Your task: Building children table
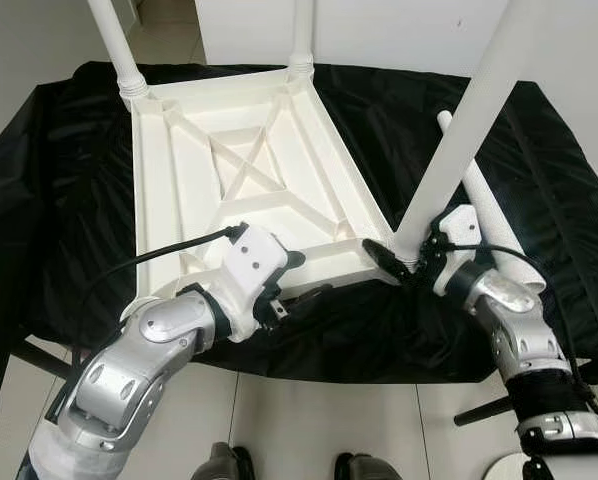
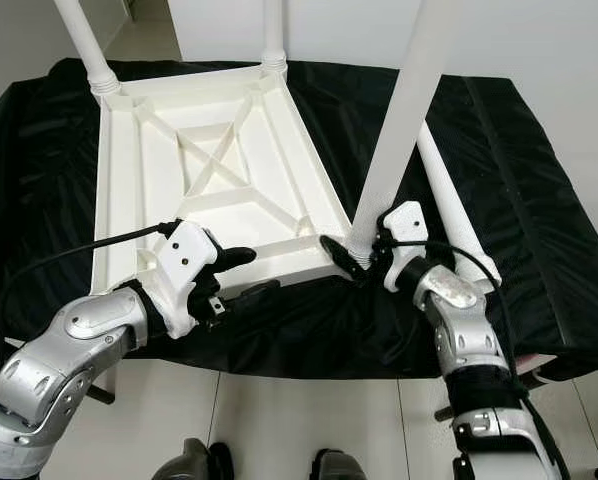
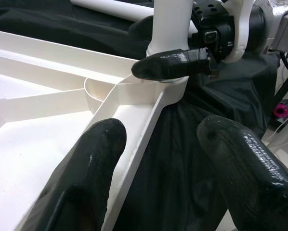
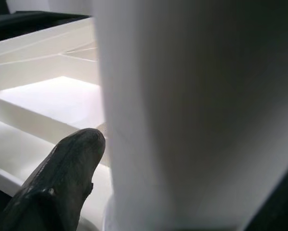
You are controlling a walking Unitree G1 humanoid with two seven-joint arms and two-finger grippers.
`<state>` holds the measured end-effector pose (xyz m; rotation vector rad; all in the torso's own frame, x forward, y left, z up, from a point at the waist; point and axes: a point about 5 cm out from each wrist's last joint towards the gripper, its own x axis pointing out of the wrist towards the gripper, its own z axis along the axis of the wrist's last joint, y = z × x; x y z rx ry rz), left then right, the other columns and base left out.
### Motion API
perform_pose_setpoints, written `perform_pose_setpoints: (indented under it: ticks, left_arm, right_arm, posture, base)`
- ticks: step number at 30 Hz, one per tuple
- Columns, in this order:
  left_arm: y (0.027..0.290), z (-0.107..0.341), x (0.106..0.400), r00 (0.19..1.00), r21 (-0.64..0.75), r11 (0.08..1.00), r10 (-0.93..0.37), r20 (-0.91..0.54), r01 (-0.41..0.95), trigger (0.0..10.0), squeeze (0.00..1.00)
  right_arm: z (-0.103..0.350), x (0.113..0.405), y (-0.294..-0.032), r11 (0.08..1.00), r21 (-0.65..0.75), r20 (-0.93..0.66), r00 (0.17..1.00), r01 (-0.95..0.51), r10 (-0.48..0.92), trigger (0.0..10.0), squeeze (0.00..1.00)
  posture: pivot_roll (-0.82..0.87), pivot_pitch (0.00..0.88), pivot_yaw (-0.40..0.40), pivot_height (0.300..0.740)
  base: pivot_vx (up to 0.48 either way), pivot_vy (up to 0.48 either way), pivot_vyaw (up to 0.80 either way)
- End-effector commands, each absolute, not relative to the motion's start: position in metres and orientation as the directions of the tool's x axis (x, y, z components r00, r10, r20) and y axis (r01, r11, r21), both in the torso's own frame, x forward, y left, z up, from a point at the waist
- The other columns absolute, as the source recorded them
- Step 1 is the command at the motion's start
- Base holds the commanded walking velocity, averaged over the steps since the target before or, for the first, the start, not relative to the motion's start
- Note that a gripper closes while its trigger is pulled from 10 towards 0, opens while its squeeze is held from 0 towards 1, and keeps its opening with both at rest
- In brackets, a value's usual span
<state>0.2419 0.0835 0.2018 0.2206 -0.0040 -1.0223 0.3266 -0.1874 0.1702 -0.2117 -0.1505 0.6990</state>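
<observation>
A white plastic table top (image 1: 179,180) lies upside down on a black cloth (image 1: 539,150). Two white legs (image 1: 114,45) (image 1: 301,30) stand upright in its far corners. A third leg (image 1: 459,130) stands tilted in the near right corner socket, and my right gripper (image 1: 404,262) is shut on its base. One right finger (image 4: 62,178) presses against that leg. My left gripper (image 3: 161,139) is open and straddles the table top's near rim, with one finger inside the frame and one outside over the cloth. A loose fourth leg (image 1: 487,205) lies on the cloth behind the right arm.
The cloth hangs over the front edge (image 1: 379,350) close to my body. Tiled floor (image 1: 319,420) and my feet lie below. A white wall (image 1: 399,30) stands behind. A dark bar (image 1: 484,410) sticks out under the cloth at the right.
</observation>
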Motion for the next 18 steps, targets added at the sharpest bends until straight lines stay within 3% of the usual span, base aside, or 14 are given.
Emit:
perform_pose_setpoints:
  ticks: [1, 3, 4, 6, 7, 8, 10, 11, 17, 18]
  left_arm:
    - [0.082, 0.199, 0.241, 0.525, 0.179, 0.503, -0.844, -0.112, 0.846, 10.0, 0.00]
    - [0.082, 0.199, 0.241, 0.524, 0.179, 0.502, -0.844, -0.113, 0.846, 10.0, 0.00]
    - [0.083, 0.199, 0.241, 0.523, 0.179, 0.501, -0.844, -0.115, 0.847, 10.0, 0.00]
    - [0.083, 0.199, 0.241, 0.523, 0.179, 0.500, -0.845, -0.117, 0.848, 10.0, 0.00]
    - [0.083, 0.199, 0.241, 0.523, 0.179, 0.500, -0.845, -0.117, 0.848, 10.0, 0.00]
    - [0.083, 0.200, 0.241, 0.522, 0.179, 0.499, -0.845, -0.117, 0.848, 10.0, 0.00]
    - [0.083, 0.200, 0.241, 0.522, 0.179, 0.499, -0.845, -0.117, 0.848, 10.0, 0.00]
    - [0.083, 0.200, 0.241, 0.522, 0.178, 0.499, -0.845, -0.118, 0.848, 10.0, 0.00]
    - [0.083, 0.200, 0.240, 0.520, 0.176, 0.497, -0.846, -0.120, 0.850, 10.0, 0.00]
    - [0.083, 0.200, 0.240, 0.519, 0.175, 0.497, -0.846, -0.120, 0.850, 10.0, 0.00]
  right_arm:
    - [0.170, 0.328, -0.191, 0.735, -0.260, 0.054, 0.751, -0.626, 0.658, 9.5, 0.00]
    - [0.170, 0.328, -0.192, 0.733, -0.263, 0.054, 0.749, -0.628, 0.661, 8.9, 0.00]
    - [0.171, 0.328, -0.193, 0.731, -0.266, 0.053, 0.748, -0.629, 0.662, 5.1, 0.00]
    - [0.171, 0.329, -0.197, 0.727, -0.266, 0.053, 0.743, -0.633, 0.667, 3.5, 0.00]
    - [0.171, 0.329, -0.197, 0.727, -0.266, 0.053, 0.743, -0.633, 0.667, 3.5, 0.00]
    - [0.171, 0.329, -0.198, 0.726, -0.267, 0.054, 0.743, -0.633, 0.667, 1.1, 0.00]
    - [0.171, 0.329, -0.198, 0.726, -0.267, 0.054, 0.743, -0.633, 0.667, 1.1, 0.00]
    - [0.172, 0.329, -0.199, 0.728, -0.267, 0.057, 0.743, -0.632, 0.667, 0.0, 0.00]
    - [0.172, 0.329, -0.204, 0.744, -0.246, 0.068, 0.755, -0.621, 0.652, 0.0, 0.00]
    - [0.170, 0.329, -0.205, 0.754, -0.233, 0.067, 0.764, -0.614, 0.642, 10.0, 0.00]
  posture:
    - [-0.14, 0.144, 0.054, 0.740]
    - [-0.14, 0.143, 0.053, 0.740]
    - [-0.14, 0.144, 0.054, 0.740]
    - [-0.14, 0.148, 0.056, 0.740]
    - [-0.14, 0.148, 0.056, 0.740]
    - [-0.14, 0.148, 0.058, 0.740]
    - [-0.14, 0.148, 0.058, 0.740]
    - [-0.14, 0.153, 0.060, 0.740]
    - [-0.14, 0.159, 0.060, 0.740]
    - [-0.14, 0.162, 0.059, 0.740]
  base:
    - [0.000, 0.000, 0.00]
    - [0.000, 0.000, 0.00]
    - [0.000, 0.000, 0.00]
    - [0.000, 0.000, 0.00]
    - [0.000, 0.000, 0.00]
    - [0.000, 0.000, 0.00]
    - [0.000, 0.000, 0.00]
    - [0.000, 0.000, 0.00]
    - [0.000, 0.000, 0.00]
    - [0.000, 0.000, 0.00]
